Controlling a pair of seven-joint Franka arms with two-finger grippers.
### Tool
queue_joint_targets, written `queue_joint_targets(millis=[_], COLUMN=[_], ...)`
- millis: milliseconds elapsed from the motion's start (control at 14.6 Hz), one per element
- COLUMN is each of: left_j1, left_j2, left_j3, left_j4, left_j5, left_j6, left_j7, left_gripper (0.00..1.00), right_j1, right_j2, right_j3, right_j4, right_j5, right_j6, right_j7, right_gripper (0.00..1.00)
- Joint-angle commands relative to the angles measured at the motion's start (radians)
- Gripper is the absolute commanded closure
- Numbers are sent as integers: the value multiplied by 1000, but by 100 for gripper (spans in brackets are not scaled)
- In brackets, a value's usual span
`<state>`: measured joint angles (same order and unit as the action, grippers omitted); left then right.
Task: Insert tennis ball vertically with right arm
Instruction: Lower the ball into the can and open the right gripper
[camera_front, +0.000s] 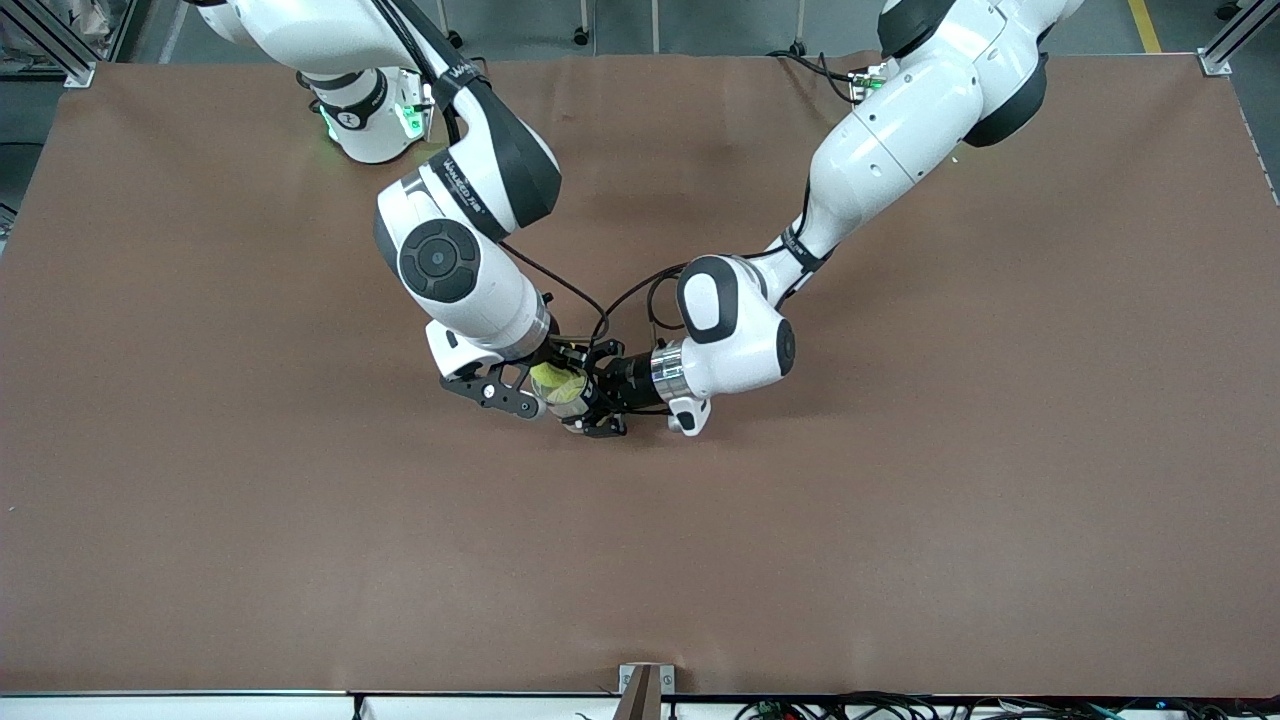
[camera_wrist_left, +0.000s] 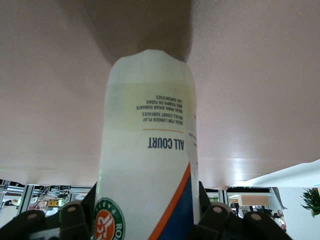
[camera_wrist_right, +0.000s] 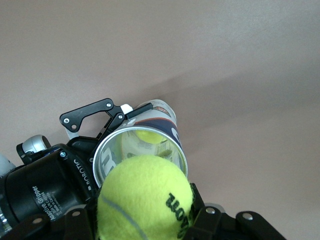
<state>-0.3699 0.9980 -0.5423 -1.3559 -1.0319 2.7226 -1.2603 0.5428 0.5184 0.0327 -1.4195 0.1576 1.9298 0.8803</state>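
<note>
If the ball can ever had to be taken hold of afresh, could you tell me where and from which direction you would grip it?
Grip the ball can across its round side wall, coming in level from the side, as the left end effector does now. That keeps its open mouth free from above, where the right end effector holds the tennis ball.

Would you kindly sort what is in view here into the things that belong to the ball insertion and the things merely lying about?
Belonging to the job:
- tennis ball, gripped in the right hand over the can's open mouth
- ball can, held by the left hand, another ball already inside

Lying about:
- nothing loose shows on the brown table
</note>
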Motion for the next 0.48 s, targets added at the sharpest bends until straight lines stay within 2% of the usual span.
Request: queue_joint_targets(millis=[0,69,206,274,343,411], left_j1=[-1,-1,-1,-1,-1,-3], left_j2=[-10,-10,-10,-10,-10,-10], left_j3=[-1,-1,-1,-1,-1,-1], left_j4=[0,0,0,0,0,0], left_j5=[-22,-22,-22,-22,-22,-22], left_j6=[8,8,8,8,8,8], left_j7=[-1,-1,-1,-1,-2,-4], left_gripper=[27,27,27,27,27,27], right_j1=[6,6,6,6,8,8], right_j2=[11,11,12,14,14,14], right_j3=[-5,-7,-7,-7,-7,-7], right_j4=[22,22,22,24,22,24], right_j5=[13,13,14,14,13,13], right_j6=[-5,-3,20,23,28,28], right_j7=[14,14,16,16,14,14], right_gripper=[38,37,27,17,0,0])
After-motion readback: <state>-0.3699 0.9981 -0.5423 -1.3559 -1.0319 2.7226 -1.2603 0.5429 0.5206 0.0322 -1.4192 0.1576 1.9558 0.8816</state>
